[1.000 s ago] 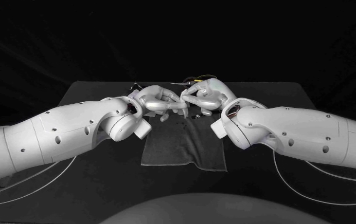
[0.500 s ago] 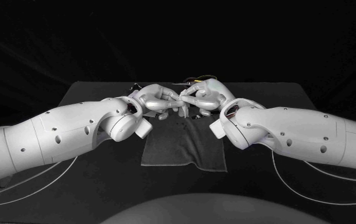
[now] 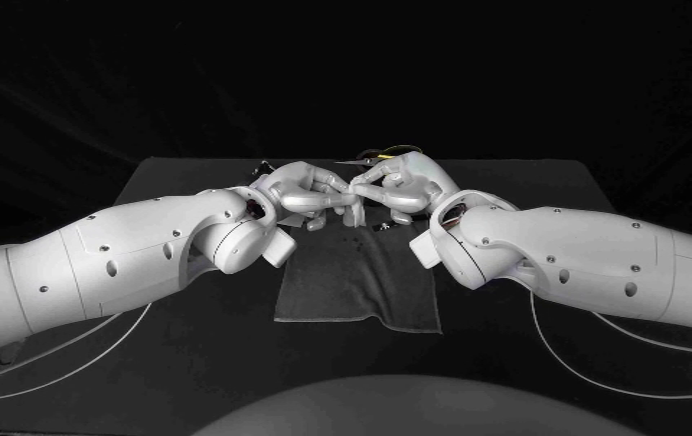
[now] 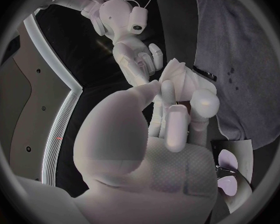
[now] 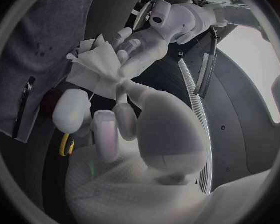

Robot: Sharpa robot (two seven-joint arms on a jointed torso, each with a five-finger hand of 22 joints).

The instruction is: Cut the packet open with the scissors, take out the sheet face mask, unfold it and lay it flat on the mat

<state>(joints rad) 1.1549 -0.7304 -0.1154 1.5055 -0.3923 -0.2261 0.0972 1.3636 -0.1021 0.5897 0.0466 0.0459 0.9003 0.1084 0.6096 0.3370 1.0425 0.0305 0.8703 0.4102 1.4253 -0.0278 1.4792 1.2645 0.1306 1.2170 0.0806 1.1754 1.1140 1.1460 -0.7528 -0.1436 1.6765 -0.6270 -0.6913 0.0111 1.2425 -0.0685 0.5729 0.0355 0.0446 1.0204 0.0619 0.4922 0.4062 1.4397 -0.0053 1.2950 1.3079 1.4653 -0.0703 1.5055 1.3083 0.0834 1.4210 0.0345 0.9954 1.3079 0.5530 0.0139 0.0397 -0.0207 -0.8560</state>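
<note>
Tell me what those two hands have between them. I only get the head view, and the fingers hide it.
Observer: In the left wrist view, the left hand and the right hand both pinch a white sheet mask.
Operator: Report whether it is unfolded.
Observer: Not yet. The right wrist view shows it bunched and creased between the fingertips, with the grey mat beyond it.

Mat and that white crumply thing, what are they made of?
The mat looks like soft grey cloth, matte and a bit fuzzy. The sheet mask looks like thin white fabric or paper, bunched into soft folds; I cannot tell which.
</note>
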